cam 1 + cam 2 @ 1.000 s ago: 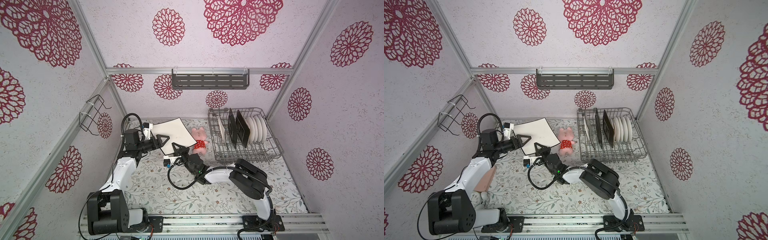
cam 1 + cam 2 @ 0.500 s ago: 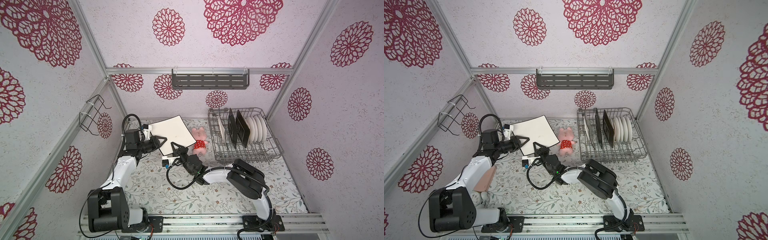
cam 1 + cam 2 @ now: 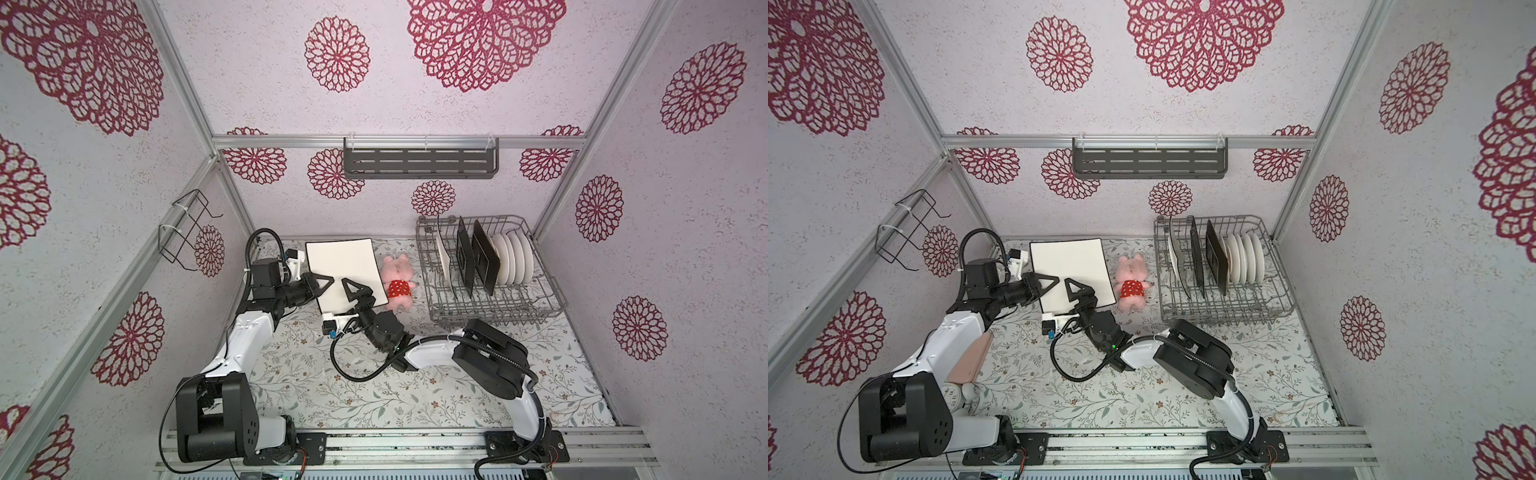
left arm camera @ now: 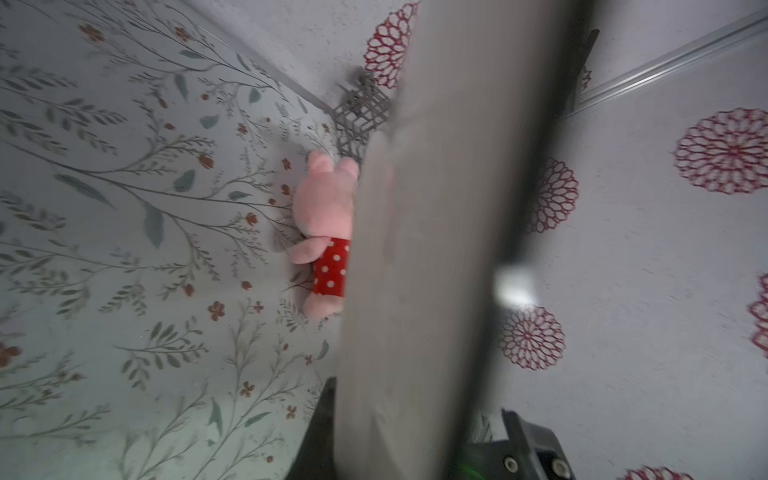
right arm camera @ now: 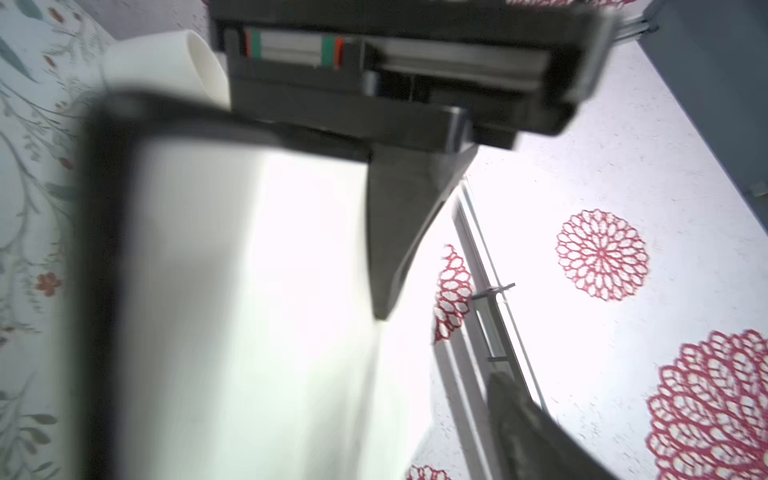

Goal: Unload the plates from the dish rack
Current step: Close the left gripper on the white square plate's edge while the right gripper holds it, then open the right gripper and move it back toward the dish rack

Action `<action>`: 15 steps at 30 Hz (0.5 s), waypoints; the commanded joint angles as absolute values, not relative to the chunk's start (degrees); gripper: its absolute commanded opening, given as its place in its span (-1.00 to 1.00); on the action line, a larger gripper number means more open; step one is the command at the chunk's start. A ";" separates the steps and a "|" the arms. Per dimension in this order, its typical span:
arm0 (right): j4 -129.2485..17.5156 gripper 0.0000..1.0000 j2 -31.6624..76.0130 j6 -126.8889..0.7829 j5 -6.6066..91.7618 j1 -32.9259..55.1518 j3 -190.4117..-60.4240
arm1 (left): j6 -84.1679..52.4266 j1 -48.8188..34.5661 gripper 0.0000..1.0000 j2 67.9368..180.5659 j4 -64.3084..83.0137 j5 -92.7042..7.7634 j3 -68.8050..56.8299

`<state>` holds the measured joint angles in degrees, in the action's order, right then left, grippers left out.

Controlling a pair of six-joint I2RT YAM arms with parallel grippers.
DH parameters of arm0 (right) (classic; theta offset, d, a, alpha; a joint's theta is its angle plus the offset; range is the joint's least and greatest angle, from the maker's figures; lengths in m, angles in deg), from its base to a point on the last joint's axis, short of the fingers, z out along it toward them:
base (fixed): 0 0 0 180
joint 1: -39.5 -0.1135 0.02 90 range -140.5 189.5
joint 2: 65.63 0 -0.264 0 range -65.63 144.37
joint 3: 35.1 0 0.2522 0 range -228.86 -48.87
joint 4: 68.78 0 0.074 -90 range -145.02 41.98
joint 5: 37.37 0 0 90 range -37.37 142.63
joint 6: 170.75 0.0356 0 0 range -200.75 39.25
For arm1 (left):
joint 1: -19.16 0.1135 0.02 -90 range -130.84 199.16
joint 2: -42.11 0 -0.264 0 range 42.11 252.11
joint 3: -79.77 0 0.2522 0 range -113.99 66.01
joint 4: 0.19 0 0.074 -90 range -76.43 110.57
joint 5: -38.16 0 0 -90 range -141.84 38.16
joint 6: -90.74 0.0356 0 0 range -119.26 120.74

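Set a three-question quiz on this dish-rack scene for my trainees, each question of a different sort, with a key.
1. True or false: the dish rack holds no plates at all.
2. In both top views, what lies between the cream square plate held outside the rack and the rack itself? A) a kettle B) a pink plush toy C) a spoon
3. Fill in: the left gripper is ___ on the cream square plate, while the right gripper stands open.
Key: 1 false; 2 B; 3 shut.
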<state>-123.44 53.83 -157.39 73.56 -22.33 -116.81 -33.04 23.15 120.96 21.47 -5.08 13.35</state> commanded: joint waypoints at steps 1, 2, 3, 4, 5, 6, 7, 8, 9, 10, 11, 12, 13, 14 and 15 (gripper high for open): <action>-129.93 0.98 47.49 -153.47 72.57 -21.94 -117.91 | -29.58 22.85 -1.00 121.32 18.86 -4.83 10.87; -128.80 0.98 46.70 -152.47 72.28 -21.79 -117.33 | -29.32 22.99 -1.00 121.62 19.25 -4.48 10.50; -127.32 0.98 45.72 -151.33 72.07 -21.74 -116.72 | -29.20 23.09 -1.00 121.78 19.37 -4.10 10.30; -125.91 0.98 44.83 -150.23 71.69 -21.52 -116.11 | -29.15 23.28 -1.00 121.91 19.46 -4.03 10.14; -124.39 0.98 43.70 -148.78 71.33 -21.30 -115.37 | -28.94 23.37 -1.00 121.84 19.54 -4.07 10.04; -122.43 0.98 42.39 -147.06 71.10 -21.09 -114.69 | -28.63 23.45 -1.00 121.91 19.79 -4.38 9.87; -120.51 0.98 41.16 -145.61 70.71 -20.96 -114.12 | -28.45 23.51 -1.00 121.99 20.03 -4.71 9.81; -117.70 0.98 39.57 -143.59 70.17 -20.72 -113.60 | -28.36 23.64 -1.00 122.29 20.26 -4.72 9.57; -114.38 0.98 37.77 -140.52 69.30 -20.42 -113.30 | -28.04 23.81 -1.00 122.59 20.93 -4.68 9.11; -111.03 0.98 36.15 -137.70 68.32 -20.09 -113.14 | -27.60 23.99 -1.00 122.93 21.73 -4.91 8.74; -107.44 0.98 34.24 -134.05 66.81 -19.49 -113.11 | -27.40 24.31 -1.00 123.27 22.43 -5.09 8.46; -103.78 0.98 32.43 -130.63 65.05 -18.95 -113.03 | -27.37 24.63 -1.00 123.61 22.83 -5.17 8.21; -101.07 0.98 30.92 -127.91 63.37 -18.39 -113.03 | -27.44 24.88 -1.00 123.82 22.89 -5.15 8.18; -98.16 0.98 29.33 -124.56 61.38 -17.56 -113.07 | -27.50 25.20 -1.00 123.93 22.75 -5.09 8.10; -95.45 0.98 27.81 -121.16 59.28 -16.71 -113.16 | -27.59 25.46 -1.00 123.93 22.59 -5.15 8.09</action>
